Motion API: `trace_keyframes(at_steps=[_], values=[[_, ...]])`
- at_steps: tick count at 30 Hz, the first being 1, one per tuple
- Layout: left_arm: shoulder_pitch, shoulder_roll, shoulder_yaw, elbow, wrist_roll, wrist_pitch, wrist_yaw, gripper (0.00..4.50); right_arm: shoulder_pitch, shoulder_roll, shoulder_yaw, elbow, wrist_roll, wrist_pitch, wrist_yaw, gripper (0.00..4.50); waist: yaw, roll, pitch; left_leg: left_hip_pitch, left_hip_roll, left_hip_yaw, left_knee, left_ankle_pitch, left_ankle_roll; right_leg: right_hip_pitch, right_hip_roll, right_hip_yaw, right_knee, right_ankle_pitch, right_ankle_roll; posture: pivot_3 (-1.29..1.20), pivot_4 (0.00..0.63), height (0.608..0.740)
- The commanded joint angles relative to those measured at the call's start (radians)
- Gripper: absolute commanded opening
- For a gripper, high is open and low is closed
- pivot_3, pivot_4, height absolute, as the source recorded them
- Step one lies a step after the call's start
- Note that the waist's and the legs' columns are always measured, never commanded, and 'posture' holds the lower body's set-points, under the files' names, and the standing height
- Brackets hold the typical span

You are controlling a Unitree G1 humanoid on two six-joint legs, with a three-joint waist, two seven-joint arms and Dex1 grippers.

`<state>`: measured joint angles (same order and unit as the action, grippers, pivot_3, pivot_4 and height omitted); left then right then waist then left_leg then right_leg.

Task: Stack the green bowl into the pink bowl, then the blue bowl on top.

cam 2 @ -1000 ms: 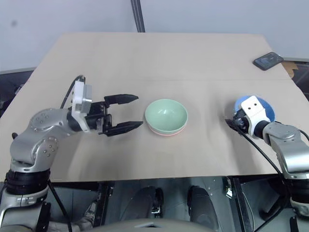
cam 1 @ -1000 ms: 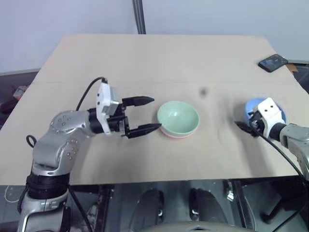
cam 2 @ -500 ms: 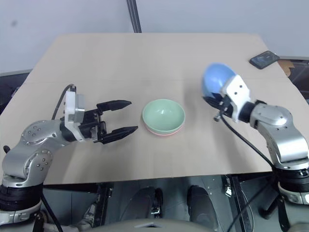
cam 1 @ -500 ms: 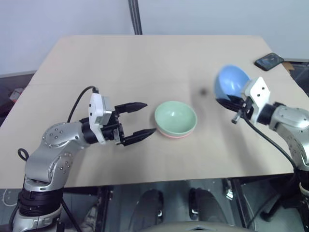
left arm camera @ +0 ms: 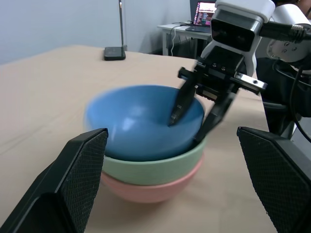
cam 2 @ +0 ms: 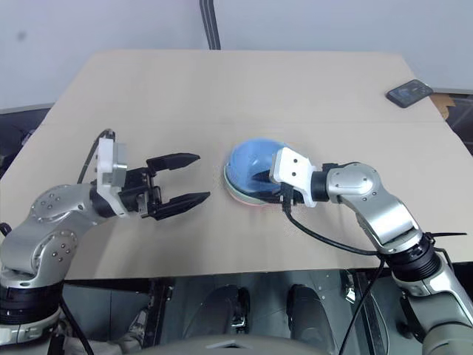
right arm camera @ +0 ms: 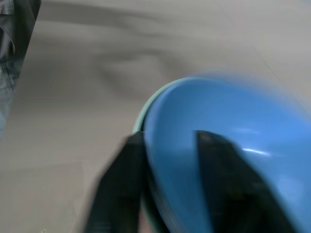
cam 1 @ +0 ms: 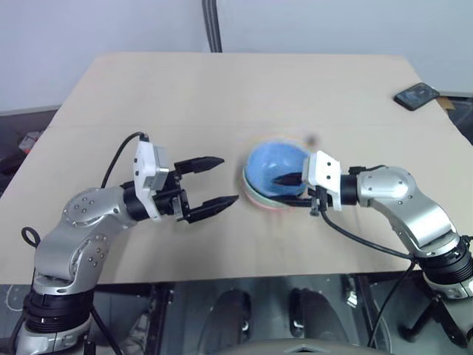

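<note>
On the bench (cam 1: 222, 89), seen from the head camera, the blue bowl (cam 1: 272, 168) sits in the green bowl (cam 1: 255, 198), which is nested in the pink bowl (cam 1: 264, 208), all near the middle. The right gripper (cam 1: 295, 186) reaches in from the right, one finger inside the blue bowl and one outside, straddling its rim with the fingers parted. To the left, apart from the stack, the left gripper (cam 1: 214, 181) hangs level with its fingers spread wide and nothing between them. A dark phone (cam 1: 418, 95) lies at the far right corner.

From the left wrist, the three bowls show as a stack: blue bowl (left arm camera: 141, 124) above green (left arm camera: 150, 170) above pink (left arm camera: 155, 187), with the right gripper's two fingers (left arm camera: 182, 102) astride the blue rim.

From the right wrist, the blue bowl (right arm camera: 233, 150) is blurred, a sliver of green rim (right arm camera: 146, 111) beside it and a dark finger on either side of the wall.
</note>
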<state>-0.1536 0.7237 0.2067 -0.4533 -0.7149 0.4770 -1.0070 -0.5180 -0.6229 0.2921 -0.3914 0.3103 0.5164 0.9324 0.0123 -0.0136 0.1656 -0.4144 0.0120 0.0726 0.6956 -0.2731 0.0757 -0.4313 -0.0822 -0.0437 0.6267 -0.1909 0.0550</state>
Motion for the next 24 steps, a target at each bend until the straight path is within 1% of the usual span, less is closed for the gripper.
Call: trace_keyframes(at_steps=[1,2,4,6,8,10,13,16,18,21,24], values=[[0.019,0.007,0.035,-0.054,-0.019,-0.001,0.032,4.50,0.010,0.025,-0.136,-0.085,0.095,0.027,-0.043,3.54,0.000,0.000,0.000,0.000,0.000,0.000,0.000,0.000,0.000,0.000,0.000,0.000,0.000,0.000,0.000,0.00,0.150,0.740],[0.025,0.001,0.026,-0.056,0.014,-0.017,0.056,4.50,0.020,0.037,-0.183,-0.104,0.137,0.049,-0.065,4.02,0.000,0.000,0.000,0.000,0.000,0.000,0.000,0.000,0.000,0.000,0.000,0.000,0.000,0.000,0.000,0.00,0.150,0.740],[0.032,-0.011,0.010,-0.056,0.068,-0.045,0.099,4.50,0.043,0.052,-0.260,-0.133,0.194,0.086,-0.105,4.02,0.003,0.000,0.000,0.000,0.000,0.000,0.000,0.000,0.000,0.000,0.000,0.000,0.000,0.000,0.000,0.00,0.150,0.740],[0.036,-0.032,0.008,-0.054,0.090,-0.057,0.141,4.50,0.075,0.052,-0.317,-0.151,0.205,0.095,-0.150,4.02,0.005,0.000,0.000,0.000,0.000,-0.001,0.000,0.000,0.000,0.001,-0.001,-0.001,0.000,0.000,0.000,0.00,0.150,0.740],[0.048,-0.063,0.017,-0.046,0.109,-0.080,0.178,4.50,0.134,0.013,-0.370,-0.150,0.209,0.079,-0.134,4.02,0.004,0.000,0.000,0.000,-0.001,-0.001,0.000,0.000,0.000,0.001,-0.002,-0.001,0.000,0.000,0.000,0.00,0.150,0.740],[0.069,-0.073,0.027,-0.040,0.120,-0.101,0.182,4.50,0.194,-0.031,-0.420,-0.135,0.210,0.069,-0.114,4.02,0.003,0.000,0.000,0.000,-0.001,-0.001,0.000,0.000,0.000,0.001,-0.002,-0.001,0.000,0.000,0.000,0.00,0.150,0.740],[0.122,-0.062,0.065,-0.029,0.147,-0.128,0.189,4.50,0.319,-0.109,-0.530,-0.070,0.214,0.032,-0.053,4.02,0.001,0.000,0.000,0.000,-0.001,0.000,0.000,0.000,0.000,0.001,-0.002,-0.001,0.000,0.000,0.000,0.00,0.150,0.740],[0.192,-0.043,0.108,-0.031,0.151,-0.132,0.177,4.50,0.417,-0.157,-0.630,-0.026,0.229,-0.013,0.000,4.02,0.000,0.000,0.000,0.001,-0.001,0.001,0.000,0.000,0.001,0.001,-0.002,0.000,0.000,-0.002,-0.003,0.00,0.150,0.740],[0.246,-0.022,0.141,-0.031,0.125,-0.107,0.154,4.50,0.470,-0.178,-0.683,0.000,0.235,-0.041,0.032,4.02,-0.001,0.000,0.000,0.001,0.000,0.001,0.000,-0.001,0.001,0.001,-0.001,0.001,0.000,-0.002,-0.004,0.00,0.150,0.740],[0.287,0.004,0.174,-0.026,0.099,-0.090,0.128,4.50,0.518,-0.199,-0.723,0.017,0.235,-0.062,0.066,4.02,0.001,0.001,0.000,0.001,0.000,0.001,0.000,-0.002,0.003,0.001,-0.001,0.001,0.000,-0.002,-0.004,0.00,0.150,0.740],[0.306,0.018,0.193,-0.024,0.080,-0.076,0.115,4.50,0.539,-0.207,-0.737,0.014,0.248,-0.066,0.076,4.02,0.002,0.001,0.000,0.001,0.000,0.001,0.000,-0.002,0.003,0.001,-0.002,0.001,0.000,-0.002,-0.004,0.00,0.150,0.740]])
